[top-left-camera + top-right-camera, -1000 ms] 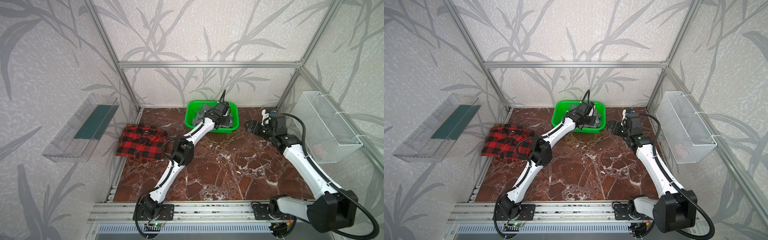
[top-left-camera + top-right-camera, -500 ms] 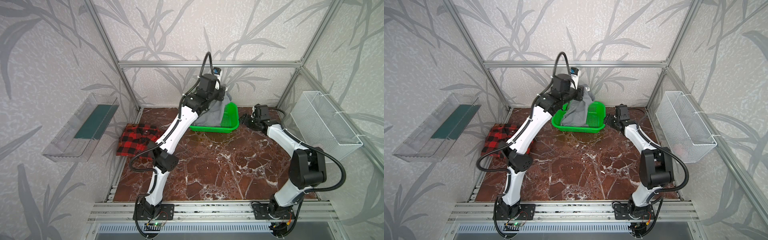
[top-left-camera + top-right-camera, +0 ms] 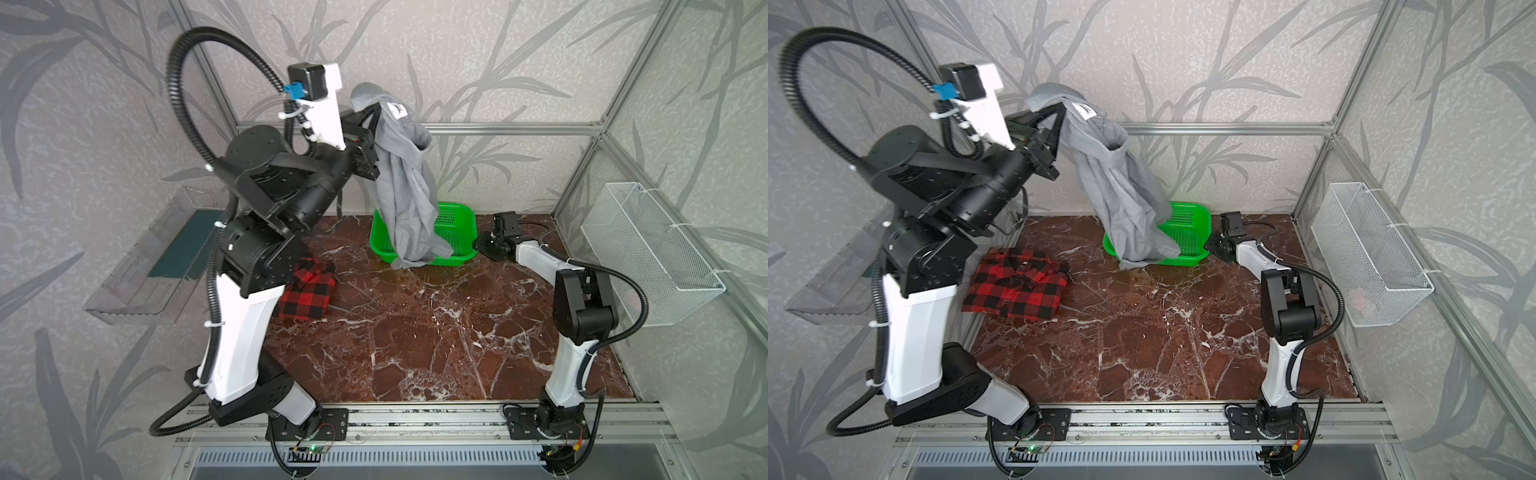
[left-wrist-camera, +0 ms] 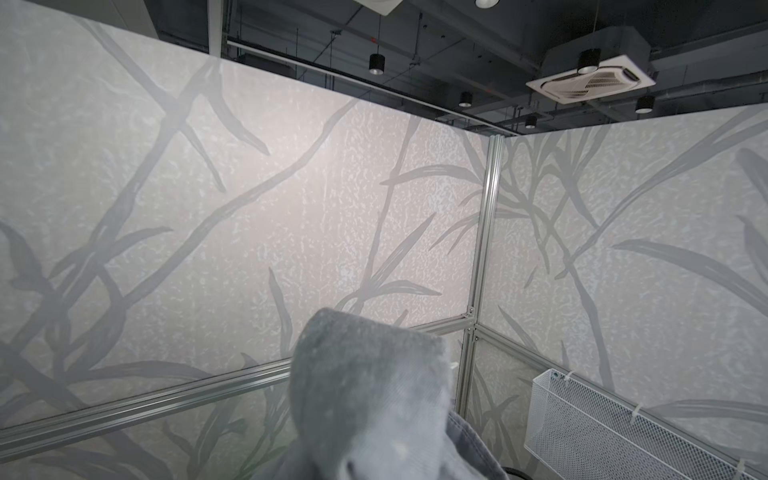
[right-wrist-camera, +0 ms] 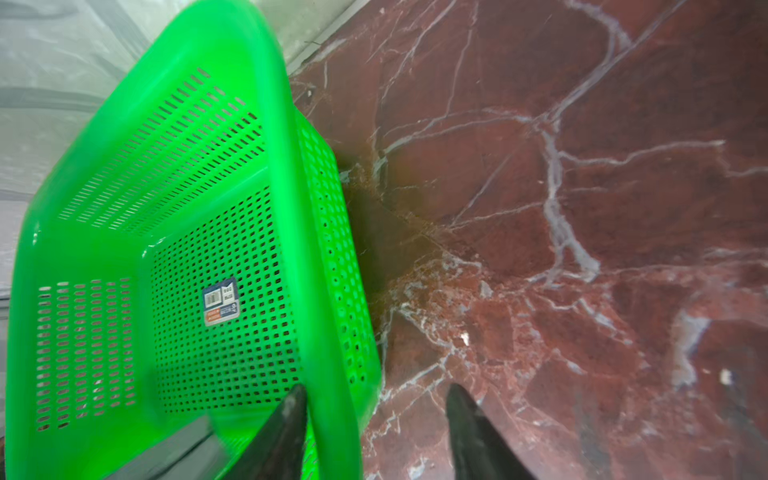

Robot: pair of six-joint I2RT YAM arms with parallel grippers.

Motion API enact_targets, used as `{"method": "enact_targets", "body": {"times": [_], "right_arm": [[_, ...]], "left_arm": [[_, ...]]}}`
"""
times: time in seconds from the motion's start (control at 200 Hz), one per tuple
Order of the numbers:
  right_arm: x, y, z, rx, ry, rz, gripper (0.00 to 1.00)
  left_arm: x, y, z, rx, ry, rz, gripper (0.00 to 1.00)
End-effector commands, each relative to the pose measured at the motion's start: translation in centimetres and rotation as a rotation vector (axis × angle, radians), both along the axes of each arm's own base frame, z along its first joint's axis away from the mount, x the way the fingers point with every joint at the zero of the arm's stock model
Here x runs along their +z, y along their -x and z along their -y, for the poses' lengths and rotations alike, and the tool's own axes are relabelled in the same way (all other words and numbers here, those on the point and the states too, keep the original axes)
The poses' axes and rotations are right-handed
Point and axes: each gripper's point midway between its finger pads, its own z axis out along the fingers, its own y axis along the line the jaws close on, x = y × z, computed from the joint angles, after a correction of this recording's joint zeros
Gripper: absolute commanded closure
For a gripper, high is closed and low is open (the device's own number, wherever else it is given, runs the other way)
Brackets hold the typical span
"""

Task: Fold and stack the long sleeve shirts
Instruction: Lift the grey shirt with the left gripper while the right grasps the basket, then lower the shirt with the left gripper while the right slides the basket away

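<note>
My left gripper [image 3: 368, 120] is raised high at the back and shut on the collar end of the light gray shirt [image 3: 407, 191]. The shirt hangs down with its lower end over the front of the green basket [image 3: 457, 224]. In the left wrist view the gray shirt [image 4: 374, 395] covers the fingers. The red-and-black plaid shirt [image 3: 1017, 286] lies folded on the table's left side. My right gripper [image 5: 374, 388] is open and straddles the basket's right rim [image 5: 282, 124], one finger inside and one outside. In a top view the right gripper [image 3: 1214, 245] sits low beside the basket [image 3: 1200, 216].
A white wire basket [image 3: 648, 249] hangs on the right wall. A clear plastic shelf [image 3: 158, 257] is mounted on the left wall. The basket stands at the back of the red marble tabletop [image 3: 415, 332]. My raised left arm partly hides the plaid shirt [image 3: 309, 291].
My left arm has lifted the gray shirt out of the basket and high up. My right gripper has moved in to the basket's right rim, its jaws narrowing.
</note>
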Motion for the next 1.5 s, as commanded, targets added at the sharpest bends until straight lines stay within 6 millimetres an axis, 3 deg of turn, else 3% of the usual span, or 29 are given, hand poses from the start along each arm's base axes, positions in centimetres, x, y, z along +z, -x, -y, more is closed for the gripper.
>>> {"method": "enact_targets", "body": {"times": [0.0,0.1,0.16,0.3,0.45,0.645,0.775,0.91,1.06,1.23,1.495], "right_arm": [[0.5,-0.9,0.5,-0.050,0.018,0.026,0.55],[0.4,-0.7,0.8,-0.084,0.016,0.032,0.67],[0.4,-0.4,1.2,-0.109,0.016,0.035,0.71],[0.9,1.4,3.0,-0.199,0.048,0.039,0.84],[1.3,4.7,6.2,-0.337,0.052,0.045,1.00],[1.7,10.6,10.7,-0.548,0.043,0.055,1.00],[2.4,15.8,14.2,-0.705,0.103,0.068,1.00],[3.6,20.7,17.1,-0.854,0.145,0.136,1.00],[2.9,23.8,19.3,-1.009,0.128,0.143,1.00],[1.4,25.3,21.0,-1.150,0.054,0.140,1.00],[0.0,23.5,23.3,-1.250,-0.002,0.100,1.00]], "left_arm": [[4.2,4.9,-3.5,-0.008,0.105,0.141,1.00],[5.3,7.7,-5.2,-0.045,0.157,0.169,1.00],[5.2,8.3,-5.6,-0.054,0.167,0.163,1.00],[3.8,8.3,-5.7,-0.054,0.144,0.113,1.00],[1.3,7.4,-5.2,-0.054,0.108,0.018,1.00],[-3.8,4.5,-2.6,-0.075,0.033,-0.147,1.00],[-6.9,2.7,-1.0,-0.087,0.009,-0.223,1.00],[-8.9,1.5,0.0,-0.091,0.002,-0.264,1.00],[-10.6,0.4,1.3,-0.112,-0.006,-0.306,1.00],[-11.9,-0.4,2.8,-0.135,-0.033,-0.351,1.00],[-14.0,-1.3,4.6,-0.148,-0.075,-0.410,1.00]]}}
